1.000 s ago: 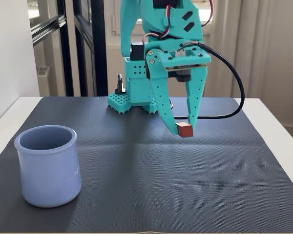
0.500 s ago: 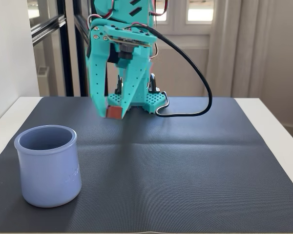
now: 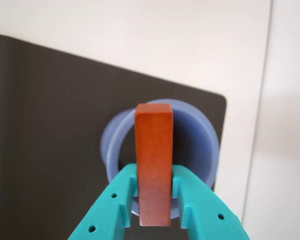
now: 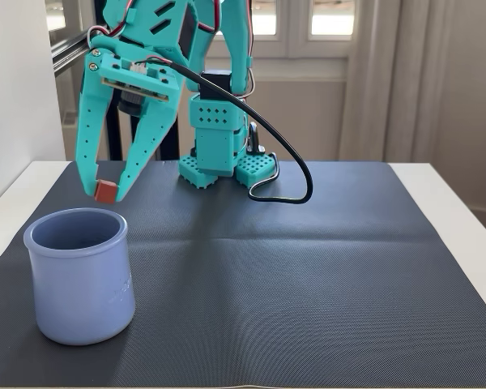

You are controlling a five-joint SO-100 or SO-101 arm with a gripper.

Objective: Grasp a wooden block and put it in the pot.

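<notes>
I'm seeing the gripper clenching the wooden block between both fingers | block hanging in the air just above the pot's far rim | pot sitting near the mat's front-left corner in fixed view

In the wrist view, the wooden block covers the middle of the pot, so you see only its rim and walls to either side. The gripper is cut off by the bottom edge. In the fixed view, you see just the block's square end between the fingertips; the arm's upper part runs out of the top edge. The pot's inside is partly in sight.
</notes>
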